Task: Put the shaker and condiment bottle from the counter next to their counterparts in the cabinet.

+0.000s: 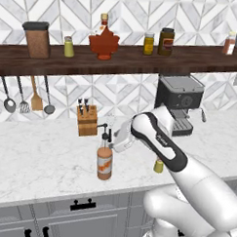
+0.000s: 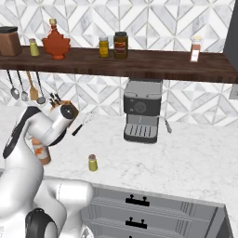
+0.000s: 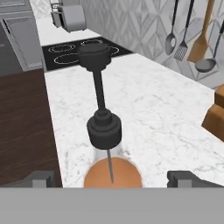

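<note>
Tall slim clear condiment bottle (image 3: 113, 173) of brown-orange liquid w/ black pour spout, standing on marble counter (image 1: 41, 151), sits between my wide-open gripper (image 3: 113, 178). Risk: off-centre closing tips bottle.

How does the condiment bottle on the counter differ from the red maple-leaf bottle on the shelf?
The condiment bottle is tall, slim and cylindrical; the maple-leaf bottle is squat and leaf-shaped. The condiment bottle is clear with brown-orange liquid and a white label; the maple-leaf bottle is red-orange all over. The condiment bottle has a thin black pour spout; the maple-leaf bottle has a short neck. Both stand upright.
</note>
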Controlling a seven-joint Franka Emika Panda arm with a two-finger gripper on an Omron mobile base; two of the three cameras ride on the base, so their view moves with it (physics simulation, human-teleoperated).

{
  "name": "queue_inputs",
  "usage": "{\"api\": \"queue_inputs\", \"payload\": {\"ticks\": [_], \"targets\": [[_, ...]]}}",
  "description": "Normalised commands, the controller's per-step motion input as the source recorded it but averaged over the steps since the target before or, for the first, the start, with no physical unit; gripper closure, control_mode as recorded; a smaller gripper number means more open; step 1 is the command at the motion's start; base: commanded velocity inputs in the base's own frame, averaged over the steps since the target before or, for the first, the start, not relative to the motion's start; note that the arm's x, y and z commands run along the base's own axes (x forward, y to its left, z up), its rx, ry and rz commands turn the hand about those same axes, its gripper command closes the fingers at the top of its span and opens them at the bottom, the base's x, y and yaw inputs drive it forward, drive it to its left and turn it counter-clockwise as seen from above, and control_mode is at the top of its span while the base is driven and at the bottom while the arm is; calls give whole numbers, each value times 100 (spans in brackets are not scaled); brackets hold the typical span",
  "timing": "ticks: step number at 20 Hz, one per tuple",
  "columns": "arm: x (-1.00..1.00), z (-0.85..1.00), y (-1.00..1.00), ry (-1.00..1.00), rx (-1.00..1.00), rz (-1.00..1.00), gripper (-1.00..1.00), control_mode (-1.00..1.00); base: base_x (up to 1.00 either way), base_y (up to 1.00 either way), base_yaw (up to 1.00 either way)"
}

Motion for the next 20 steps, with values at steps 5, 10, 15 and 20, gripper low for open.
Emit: {"api": "queue_inputs", "payload": {"ticks": [5, 10, 15, 20], "targets": [[3, -1, 17, 0, 0, 0, -100, -100, 0, 0, 0], [5, -6, 17, 0, 0, 0, -100, -100, 0, 0, 0], [4, -8, 17, 0, 0, 0, -100, -100, 0, 0, 0], [5, -13, 19, 0, 0, 0, 100, -100, 0, 0, 0]]}}
